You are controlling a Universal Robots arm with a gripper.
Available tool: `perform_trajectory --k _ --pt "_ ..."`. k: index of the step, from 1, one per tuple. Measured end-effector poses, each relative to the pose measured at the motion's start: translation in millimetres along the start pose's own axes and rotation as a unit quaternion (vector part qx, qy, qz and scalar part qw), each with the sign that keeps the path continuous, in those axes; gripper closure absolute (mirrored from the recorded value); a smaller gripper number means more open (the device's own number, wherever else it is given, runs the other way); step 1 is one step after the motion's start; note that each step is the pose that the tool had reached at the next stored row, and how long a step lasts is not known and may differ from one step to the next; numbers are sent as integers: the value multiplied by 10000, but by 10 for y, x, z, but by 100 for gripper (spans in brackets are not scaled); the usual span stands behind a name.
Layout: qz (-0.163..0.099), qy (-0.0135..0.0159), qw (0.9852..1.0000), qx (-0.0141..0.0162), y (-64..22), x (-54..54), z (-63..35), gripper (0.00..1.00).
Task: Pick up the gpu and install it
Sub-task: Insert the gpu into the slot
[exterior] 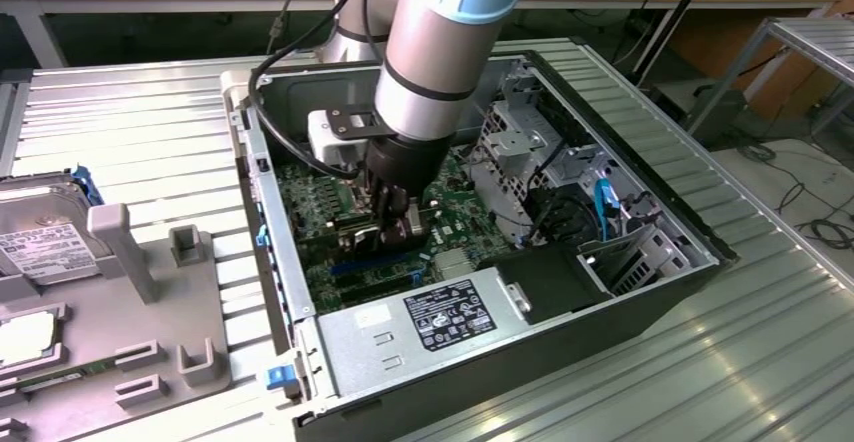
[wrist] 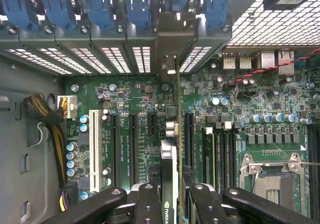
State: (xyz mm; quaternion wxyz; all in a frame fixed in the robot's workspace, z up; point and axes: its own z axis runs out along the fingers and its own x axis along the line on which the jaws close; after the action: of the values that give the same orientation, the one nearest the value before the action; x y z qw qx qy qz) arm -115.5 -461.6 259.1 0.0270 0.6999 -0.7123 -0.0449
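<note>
The gpu (wrist: pixel 170 184) is held edge-on between the partly closed fingers of the gripper (wrist: pixel 171 204), low over the motherboard (wrist: pixel 135 104) inside the open computer case (exterior: pixel 441 357). Little room is left between neighbouring slots; its bracket (wrist: pixel 175 44) is met by the far slot wall.

The arm (exterior: pixel 434 52) reaches steeply down from above, its wrist pointing almost straight down. The hand (exterior: pixel 398 224) hangs low, its two black fingers (wrist: pixel 150 204) closed on a thin upright card between them
</note>
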Motion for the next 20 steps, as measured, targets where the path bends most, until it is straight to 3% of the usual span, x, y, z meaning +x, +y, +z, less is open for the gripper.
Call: perform_trajectory --k 20 --pt "0 0 10000 1 -3 12 36 73"
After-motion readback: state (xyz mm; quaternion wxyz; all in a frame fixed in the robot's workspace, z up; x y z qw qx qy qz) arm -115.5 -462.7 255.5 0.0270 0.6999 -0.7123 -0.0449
